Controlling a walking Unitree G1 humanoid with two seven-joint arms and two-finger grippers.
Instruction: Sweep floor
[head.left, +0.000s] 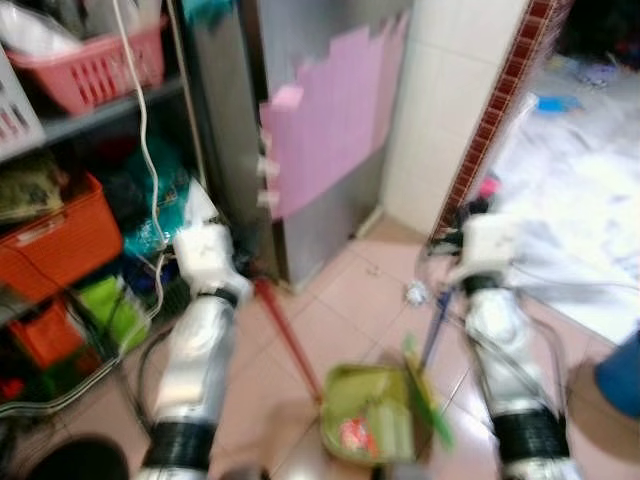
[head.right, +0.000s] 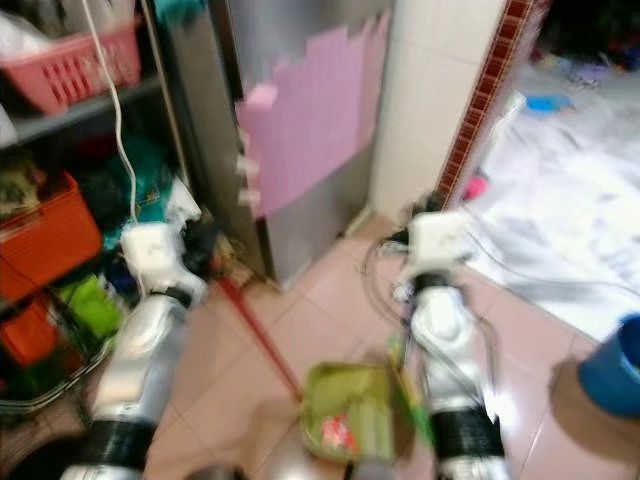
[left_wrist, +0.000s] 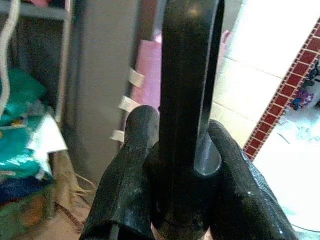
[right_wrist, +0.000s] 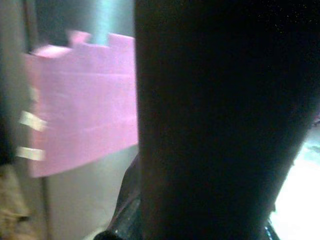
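**Broom and dustpan in the grip**

Left gripper (left_wrist: 175, 165) clamped on dark dustpan handle (left_wrist: 187, 90); red shaft (head.left: 290, 335) running toward 5 o'clock. Green dustpan (head.left: 370, 415) low at 6 o'clock. Right gripper (right_wrist: 150, 210): closed on a handle.

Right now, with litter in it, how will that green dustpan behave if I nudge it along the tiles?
The green dustpan looks like thin, light plastic, so it should slide easily on the glossy pink floor tiles. Its tray is shallow and open, so a quick shove could spill the red-and-white litter. The long red handle rises steeply, so it may tip.
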